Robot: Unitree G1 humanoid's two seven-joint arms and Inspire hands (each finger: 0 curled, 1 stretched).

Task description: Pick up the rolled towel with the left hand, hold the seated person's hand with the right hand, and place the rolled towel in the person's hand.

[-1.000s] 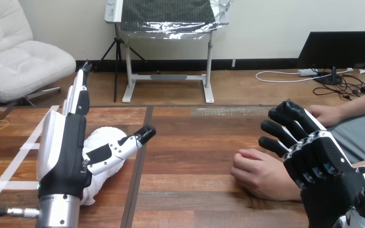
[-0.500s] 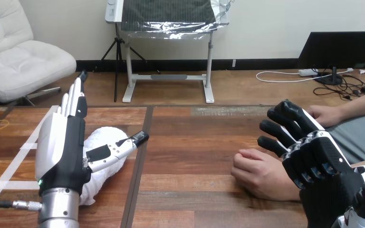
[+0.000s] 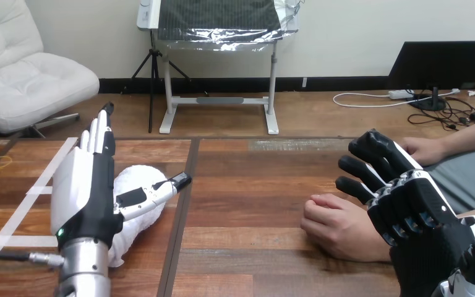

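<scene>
My left hand (image 3: pixel 86 192) is spread wide over the rolled towel (image 3: pixel 130 177), near left. My right hand (image 3: pixel 420 213) is over the person's hand (image 3: pixel 337 226); I cannot tell its grip.

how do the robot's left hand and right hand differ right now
The left robot hand stands on edge beside the rolled towel, fingers straight and thumb stretched over it; the right robot hand sits by the person's hand, at its wrist, and a grip cannot be judged. The left robot hand shows its white shell; the right robot hand shows mostly black. Both are held well above the wooden table.
</scene>
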